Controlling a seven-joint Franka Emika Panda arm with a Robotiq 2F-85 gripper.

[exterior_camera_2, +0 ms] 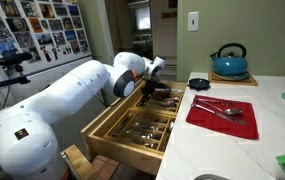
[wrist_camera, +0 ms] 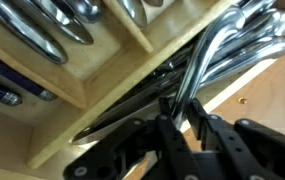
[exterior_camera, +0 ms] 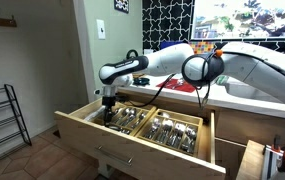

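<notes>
Cutlery (exterior_camera: 172, 130) in drawer (exterior_camera: 102, 138); kettle (exterior_camera_2: 229, 62) behind mat (exterior_camera_2: 204, 118).

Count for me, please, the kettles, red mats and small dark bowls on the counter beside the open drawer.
Kettle: 1
Red mat: 1
Small dark bowl: 1
Total: 3
</notes>
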